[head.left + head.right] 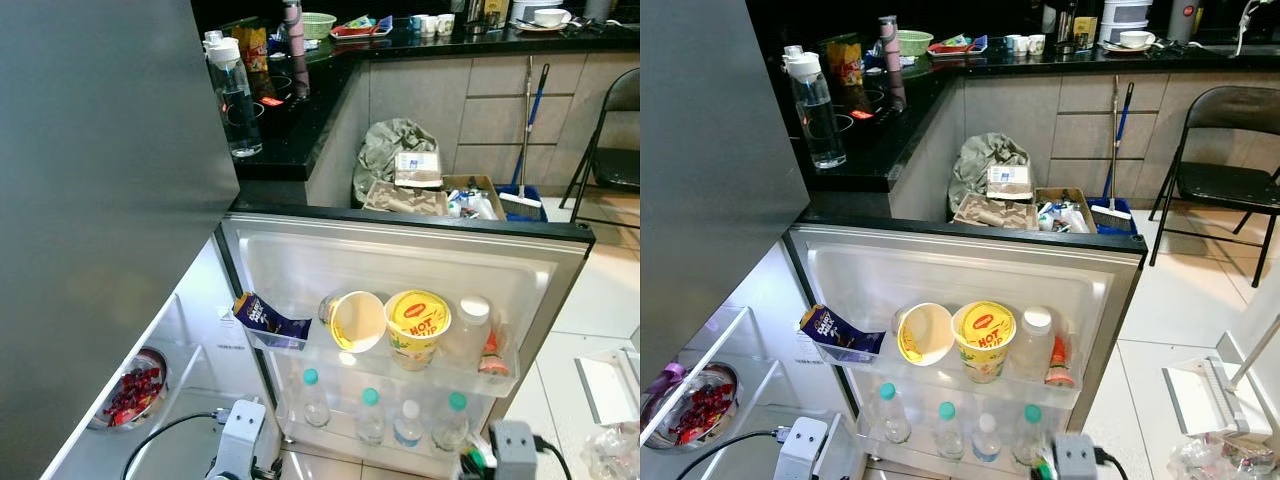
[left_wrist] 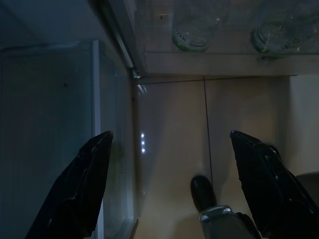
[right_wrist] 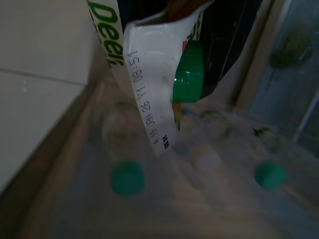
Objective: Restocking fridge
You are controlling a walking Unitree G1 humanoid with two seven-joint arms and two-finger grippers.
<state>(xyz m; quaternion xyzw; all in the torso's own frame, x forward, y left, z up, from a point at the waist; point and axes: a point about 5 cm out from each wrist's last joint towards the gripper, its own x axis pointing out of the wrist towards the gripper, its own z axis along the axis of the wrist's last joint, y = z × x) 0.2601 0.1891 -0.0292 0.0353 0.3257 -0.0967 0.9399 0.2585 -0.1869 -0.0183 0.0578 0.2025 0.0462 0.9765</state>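
Bowl of red fruit [image 1: 133,392]: round, glossy, on a glass shelf at far left inside the fridge.
Left gripper [image 2: 174,184]: low by the fridge's foot, its two black fingers spread wide over pale floor tile, nothing between them.
Door upper shelf [image 1: 400,368]: clear plastic rail; from left, a crinkly purple chocolate wrapper [image 1: 268,320], a tipped paper cup [image 1: 355,320] showing its yellow inside, an upright yellow noodle cup [image 1: 417,328], a white-capped jar and a small red-topped bottle.
Door lower shelf: four clear water bottles [image 1: 371,416], three with teal caps and one with a white cap.
Carton [image 3: 149,74]: white printed card, flat-sided, with a green screw cap, hanging close before the right wrist camera over the bottle row (blurred).
Right gripper: its wrist sits at the door's lower right; I cannot tell how its fingers stand, though the carton seems to be carried by it.
Step in hand: likely bringing the carton to the door.
Next move: calls for a free gap; the lower rail looks crowded.
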